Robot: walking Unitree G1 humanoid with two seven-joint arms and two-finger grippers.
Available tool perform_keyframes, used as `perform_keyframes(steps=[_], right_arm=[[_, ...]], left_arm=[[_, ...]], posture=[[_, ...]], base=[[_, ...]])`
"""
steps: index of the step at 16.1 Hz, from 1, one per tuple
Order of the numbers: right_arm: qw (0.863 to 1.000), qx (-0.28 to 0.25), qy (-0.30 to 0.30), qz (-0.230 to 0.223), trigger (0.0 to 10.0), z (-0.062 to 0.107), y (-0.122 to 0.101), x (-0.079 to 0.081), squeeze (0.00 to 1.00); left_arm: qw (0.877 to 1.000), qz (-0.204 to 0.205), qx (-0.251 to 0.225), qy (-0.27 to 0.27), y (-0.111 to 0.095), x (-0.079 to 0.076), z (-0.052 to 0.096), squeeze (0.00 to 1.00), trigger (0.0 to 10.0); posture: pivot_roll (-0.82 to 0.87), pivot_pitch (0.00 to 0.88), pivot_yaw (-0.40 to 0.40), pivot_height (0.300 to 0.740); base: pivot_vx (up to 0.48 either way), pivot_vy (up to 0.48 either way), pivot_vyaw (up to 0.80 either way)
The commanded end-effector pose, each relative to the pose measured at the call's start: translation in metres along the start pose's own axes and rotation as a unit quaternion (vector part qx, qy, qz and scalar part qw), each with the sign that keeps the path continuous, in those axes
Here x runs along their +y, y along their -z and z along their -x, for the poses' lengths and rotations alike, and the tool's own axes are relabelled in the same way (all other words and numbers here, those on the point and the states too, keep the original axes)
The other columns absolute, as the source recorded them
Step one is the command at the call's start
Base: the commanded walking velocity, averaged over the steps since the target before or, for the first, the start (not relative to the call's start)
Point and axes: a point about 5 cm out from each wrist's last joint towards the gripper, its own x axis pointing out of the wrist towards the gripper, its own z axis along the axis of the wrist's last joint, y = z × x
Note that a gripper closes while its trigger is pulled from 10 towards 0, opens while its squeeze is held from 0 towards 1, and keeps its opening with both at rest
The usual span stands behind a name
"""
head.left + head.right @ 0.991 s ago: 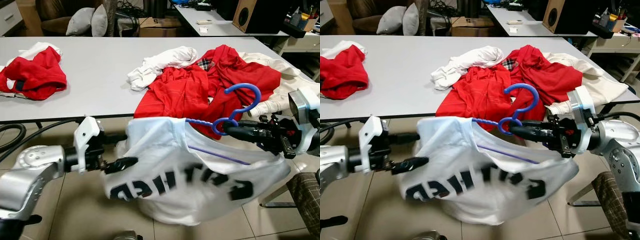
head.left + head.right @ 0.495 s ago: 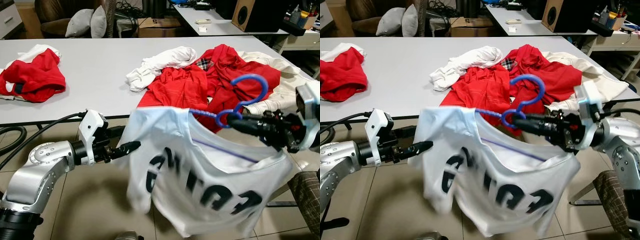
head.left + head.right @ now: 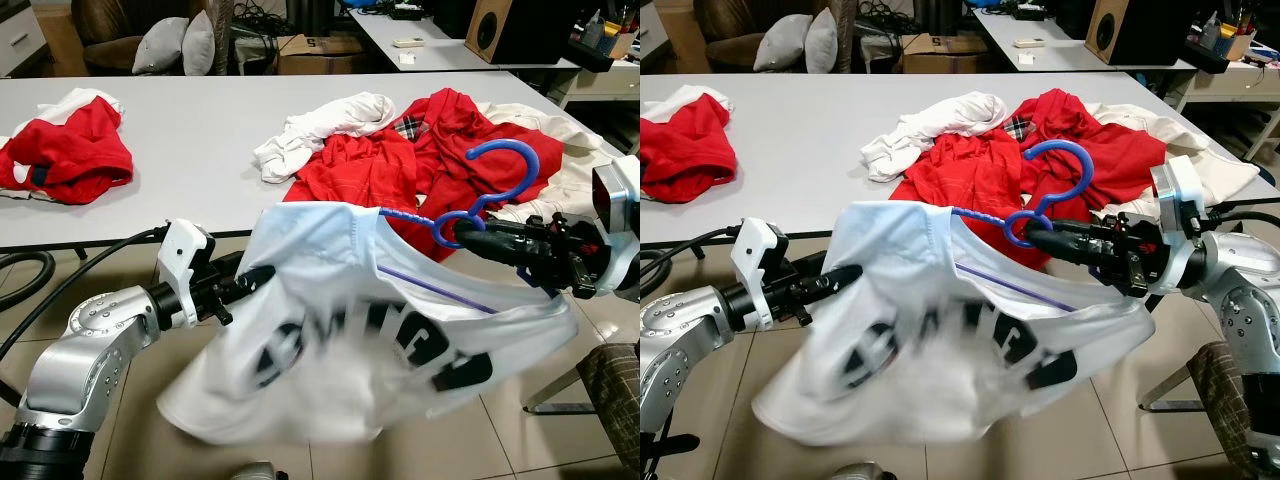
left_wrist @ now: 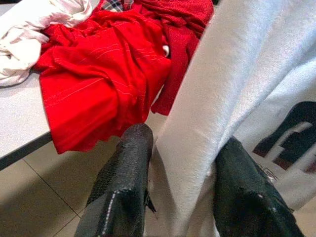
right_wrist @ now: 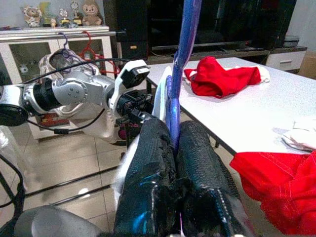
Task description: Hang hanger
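Note:
A blue hanger point(image 3: 503, 176) is pinched at the base of its hook by my right gripper point(image 3: 463, 232), which is shut on it in front of the table's near edge. In the right wrist view the blue hanger point(image 5: 178, 74) rises from between the closed fingers point(image 5: 153, 163). A white T-shirt with black letters point(image 3: 370, 340) is draped over the hanger and blurred by swinging. My left gripper point(image 3: 252, 277) reaches in under the shirt's left shoulder. In the left wrist view its two fingers point(image 4: 129, 168) stand apart with a fold of the white T-shirt point(image 4: 197, 123) between them.
The grey table point(image 3: 190, 150) carries a heap of red and white clothes point(image 3: 390, 165) at the right and a red garment point(image 3: 65, 150) at the left. A black cable point(image 3: 30, 262) loops at the left. A checked seat point(image 3: 615, 390) stands low right. Furniture lines the back.
The shirt has swung left and up over my left gripper, whose fingers now straddle its fabric. The right gripper keeps its hold on the hanger and has risen slightly.

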Motion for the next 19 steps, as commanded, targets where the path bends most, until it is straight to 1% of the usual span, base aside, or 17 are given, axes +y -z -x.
perform_keyframes(steps=[1,4,6,8,10,11,12,13,14,15,16,18,19], right_arm=[[1.000,-0.002,0.004,0.024,10.0,0.001,-0.009,-0.002,0.00],[1.000,0.002,0.006,0.024,10.0,0.001,-0.007,-0.003,0.00],[1.000,0.005,0.009,0.025,10.0,0.000,-0.006,-0.005,0.00],[1.000,0.004,0.008,0.026,10.0,-0.001,-0.007,-0.006,0.00],[1.000,0.004,0.006,0.026,10.0,-0.001,-0.007,-0.006,0.00],[1.000,0.004,0.006,0.026,10.0,-0.002,-0.007,-0.006,0.00],[1.000,0.003,0.005,0.026,10.0,-0.002,-0.007,-0.006,0.00],[1.000,0.003,0.005,0.025,10.0,-0.002,-0.006,-0.006,0.00],[1.000,0.004,0.005,0.025,10.0,-0.002,-0.006,-0.006,0.00],[1.000,0.008,0.006,0.024,10.0,-0.003,-0.004,-0.005,0.00],[1.000,0.010,0.012,0.025,10.0,-0.004,-0.003,-0.006,0.00],[0.999,0.012,0.024,0.027,10.0,-0.005,-0.002,-0.009,0.00],[0.999,0.011,0.026,0.026,10.0,-0.006,-0.002,-0.010,0.00]], left_arm=[[1.000,-0.010,-0.004,-0.012,-0.005,0.005,0.003,0.00,0.0],[1.000,-0.001,-0.001,0.000,-0.007,0.003,0.009,0.00,0.0],[1.000,-0.001,0.001,-0.002,-0.007,0.004,0.011,0.00,0.0],[1.000,-0.003,-0.001,-0.012,-0.007,0.005,0.009,0.00,0.0],[1.000,-0.004,-0.002,-0.012,-0.006,0.002,0.005,0.00,0.0],[1.000,-0.017,-0.003,-0.012,-0.006,0.000,0.004,0.00,0.0],[0.999,-0.030,-0.006,-0.010,-0.006,-0.001,0.004,0.00,6.5],[0.999,-0.030,-0.018,0.003,-0.007,-0.005,0.004,0.00,10.0],[0.999,-0.019,-0.026,0.016,-0.007,-0.008,0.005,0.68,10.0],[0.999,-0.023,-0.034,0.021,-0.006,-0.010,0.009,1.00,10.0],[0.998,-0.052,-0.036,0.000,-0.006,-0.007,0.013,1.00,10.0],[0.996,-0.076,-0.044,-0.011,-0.008,-0.004,0.020,1.00,10.0],[0.995,-0.085,-0.058,-0.018,-0.014,-0.004,0.022,1.00,10.0]], posture=[[0.08,0.000,0.011,0.740],[0.08,0.000,0.007,0.740],[0.09,0.000,0.004,0.740],[0.09,0.000,-0.001,0.740],[0.09,0.000,-0.001,0.740],[0.09,0.000,0.001,0.740],[0.09,0.000,0.002,0.740],[0.09,0.000,0.002,0.740],[0.09,0.000,0.002,0.740],[0.09,0.000,0.004,0.740],[0.09,0.000,0.003,0.740],[0.09,0.000,0.000,0.740],[0.09,0.000,-0.002,0.740]], base=[[0.000,0.000,0.00],[0.000,0.000,0.00],[0.000,0.000,0.00],[0.000,0.000,0.00],[0.000,0.000,0.00],[0.000,0.000,0.00],[0.000,0.000,0.00],[0.000,0.000,0.00],[0.000,0.000,0.00],[0.000,0.000,0.00],[0.000,0.000,0.00],[0.000,0.000,0.00],[0.000,0.000,0.00]])
